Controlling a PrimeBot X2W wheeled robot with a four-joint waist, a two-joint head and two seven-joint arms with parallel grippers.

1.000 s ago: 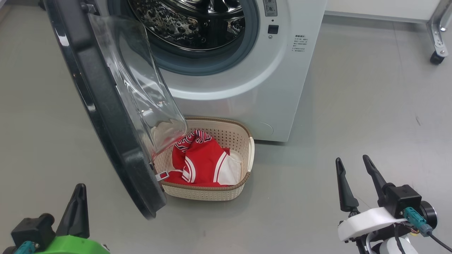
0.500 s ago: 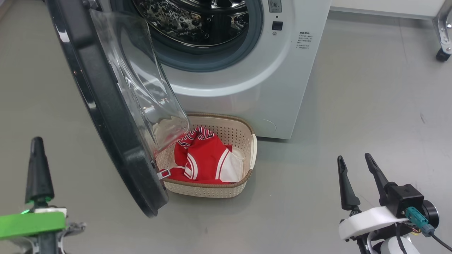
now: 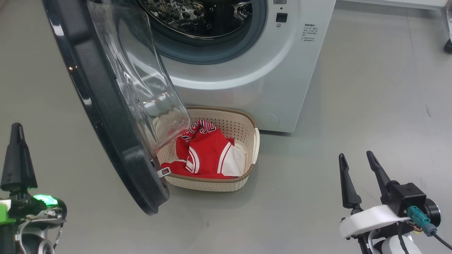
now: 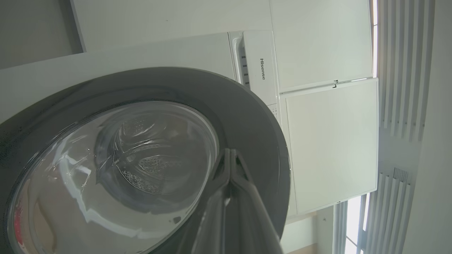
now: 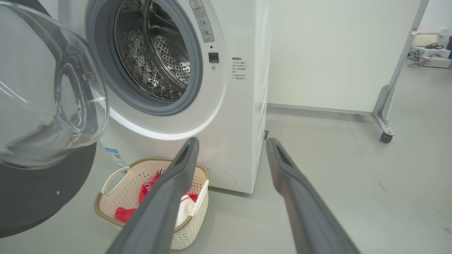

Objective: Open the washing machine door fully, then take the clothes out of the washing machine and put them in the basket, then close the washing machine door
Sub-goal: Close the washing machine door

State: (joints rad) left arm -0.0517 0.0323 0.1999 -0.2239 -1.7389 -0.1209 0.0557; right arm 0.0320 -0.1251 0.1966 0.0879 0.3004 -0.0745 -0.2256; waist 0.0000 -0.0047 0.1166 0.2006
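Finds red clothes (image 3: 204,151) lying in the basket (image 3: 226,112), just beside the washing machine (image 3: 282,70) front, under the open washing machine door (image 3: 106,116). Has left hand (image 3: 16,132) pinched together, left of that door; right hand (image 3: 355,155) spread apart, empty, near right. May slip off the glossy rim (image 4: 254,127) while pushing, or catch the latch (image 3: 164,172) on the basket.

The basket (image 3: 208,184) is overhung at left by the open washing machine door (image 3: 106,116); the floor (image 3: 353,106) rightward is left bare.
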